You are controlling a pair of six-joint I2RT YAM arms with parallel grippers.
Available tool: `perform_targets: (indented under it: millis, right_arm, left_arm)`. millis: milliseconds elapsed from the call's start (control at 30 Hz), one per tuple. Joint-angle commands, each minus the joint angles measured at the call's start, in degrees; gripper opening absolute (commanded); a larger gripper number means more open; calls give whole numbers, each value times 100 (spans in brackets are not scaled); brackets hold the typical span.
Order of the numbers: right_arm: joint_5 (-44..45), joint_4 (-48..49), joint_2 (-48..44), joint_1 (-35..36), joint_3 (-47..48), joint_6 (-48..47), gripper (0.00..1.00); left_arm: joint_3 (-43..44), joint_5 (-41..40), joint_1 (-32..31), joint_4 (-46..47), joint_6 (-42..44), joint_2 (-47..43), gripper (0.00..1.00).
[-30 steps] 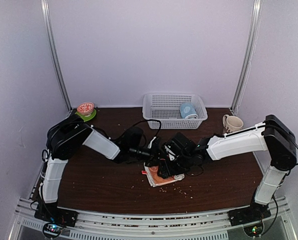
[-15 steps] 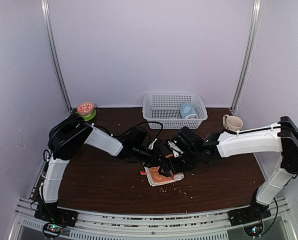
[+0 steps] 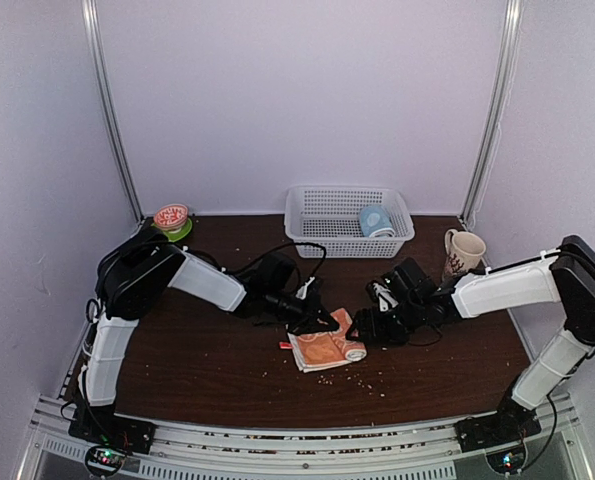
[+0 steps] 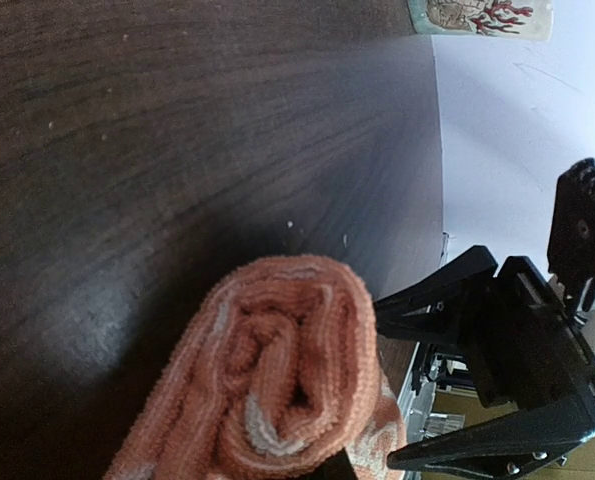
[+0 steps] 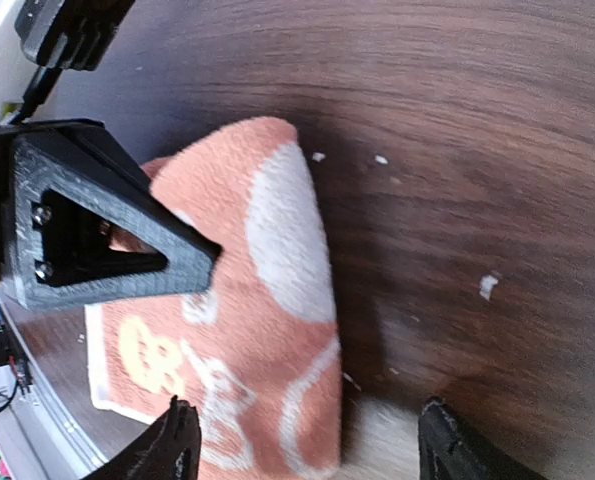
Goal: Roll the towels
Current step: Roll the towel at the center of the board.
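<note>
Withdrawn to the right since the earlier view, the right fingers (image 3: 365, 328) no longer cover the orange-red towel (image 3: 327, 350), which lies exposed at the middle of the worktop (image 3: 207, 370). One side of this towel is wound into a tight roll, seen end-on as a spiral in the left wrist view, while a flat patterned portion remains spread towards the left. The left fingers (image 3: 315, 322) are pressed together at the rolled side; whether any cloth is caught between them cannot be told. The right fingers stand spread wide just beside the roll's right end, holding nothing. The light blue towel (image 3: 374, 221) sits already rolled in the white basket (image 3: 317, 205) at the back of the worktop, so the step in hand appears to be the rolling of the second towel, roughly partway through. The next move probably calls for the right fingers to return to the free end, so that both ends turn together over the flat part without the roll loosening. Both arms reach inward with forearms low and nearly level, the wrists facing each other across the towel.
</note>
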Motion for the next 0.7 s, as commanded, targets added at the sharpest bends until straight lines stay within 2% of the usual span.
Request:
perform_targets:
  millis: [0, 233, 300, 467, 633, 667]
  right_arm:
    - [-514, 833, 303, -112, -128, 383, 73]
    - [-747, 813, 708, -164, -145, 386, 49]
    - [-794, 731, 746, -166, -125, 318, 37]
    - [-803, 370, 755, -166, 49, 91, 0]
    - [291, -1100, 409, -47, 595, -524, 0]
    - [603, -1430, 348, 14, 769, -652, 0]
  left_arm:
    - [-187, -504, 68, -620, 232, 48, 0]
    - [-310, -555, 67, -564, 251, -51, 0]
    - [-333, -577, 59, -544, 251, -93, 0]
    - [-348, -580, 48, -519, 255, -168, 0]
    - [-471, -611, 51, -527, 281, -445, 0]
    - [-512, -617, 51, -519, 276, -524, 4]
